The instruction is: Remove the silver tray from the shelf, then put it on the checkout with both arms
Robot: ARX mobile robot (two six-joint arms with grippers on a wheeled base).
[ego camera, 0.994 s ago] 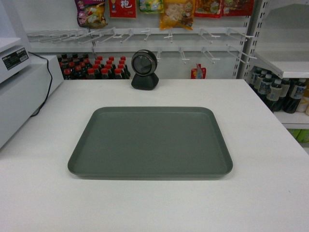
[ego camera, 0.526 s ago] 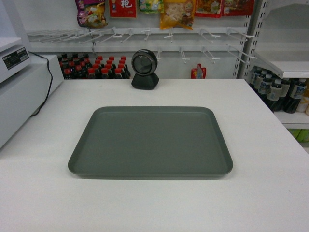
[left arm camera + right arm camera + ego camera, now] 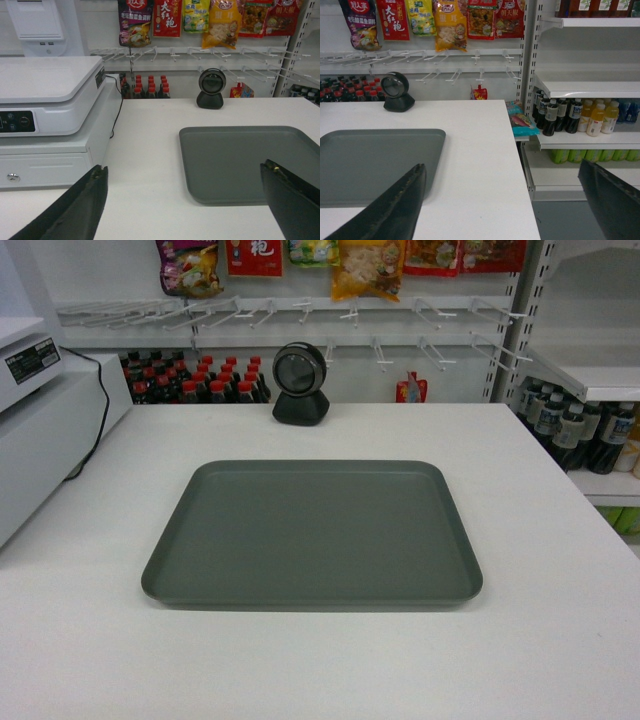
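While the dark grey-green tray (image 3: 312, 532) lies flat on the checkout (image 3: 540, 570) in front of the round black scanner (image 3: 300, 383), both grippers hang spread wide, holding nothing: left gripper (image 3: 192, 197) off the tray's left edge, right gripper (image 3: 512, 195) off its right edge, cash register (image 3: 47, 95) at left.

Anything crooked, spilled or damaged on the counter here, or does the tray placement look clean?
Nothing stands out. The dark grey-green tray lies flat on the checkout, roughly square to its edges, bare and unmarked, in front of the scanner. No spill or damage shows. The left hand and the right hand are open, apart from the tray.
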